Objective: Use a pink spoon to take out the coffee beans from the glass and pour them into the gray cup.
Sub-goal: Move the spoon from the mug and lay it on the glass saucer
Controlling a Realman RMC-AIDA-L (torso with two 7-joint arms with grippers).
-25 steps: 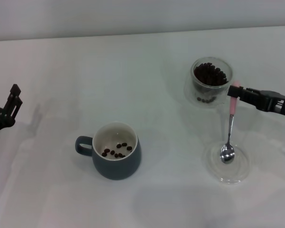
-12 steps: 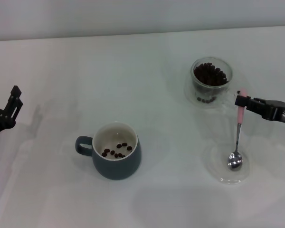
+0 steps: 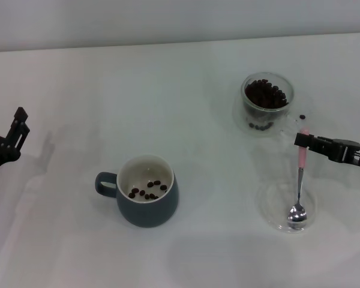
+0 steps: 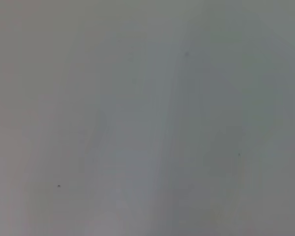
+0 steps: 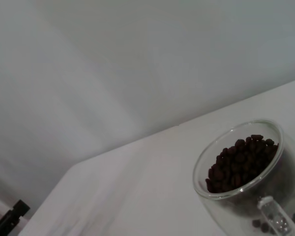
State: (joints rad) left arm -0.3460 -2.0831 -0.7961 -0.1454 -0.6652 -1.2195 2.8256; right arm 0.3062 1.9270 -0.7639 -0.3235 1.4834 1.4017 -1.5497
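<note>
The pink spoon (image 3: 300,159) hangs almost upright from my right gripper (image 3: 301,140), which is shut on the top of its pink handle. Its metal bowl (image 3: 297,213) is empty and sits low in a shallow clear dish (image 3: 272,205). The glass (image 3: 267,102) stands just behind the gripper and is heaped with coffee beans (image 3: 266,94); it also shows in the right wrist view (image 5: 241,160). The gray cup (image 3: 147,199) stands left of centre, handle to the left, with several beans (image 3: 147,189) on its white bottom. My left gripper (image 3: 6,129) is open and parked at the far left edge.
One loose bean (image 3: 302,117) lies on the white table beside the glass, and a few more lie at the glass's foot (image 3: 259,126). The left wrist view shows only bare table.
My right gripper has moved to the right and nearer with the spoon. The spoon's bowl has shifted toward the dish's near right side. The left arm has not moved.
</note>
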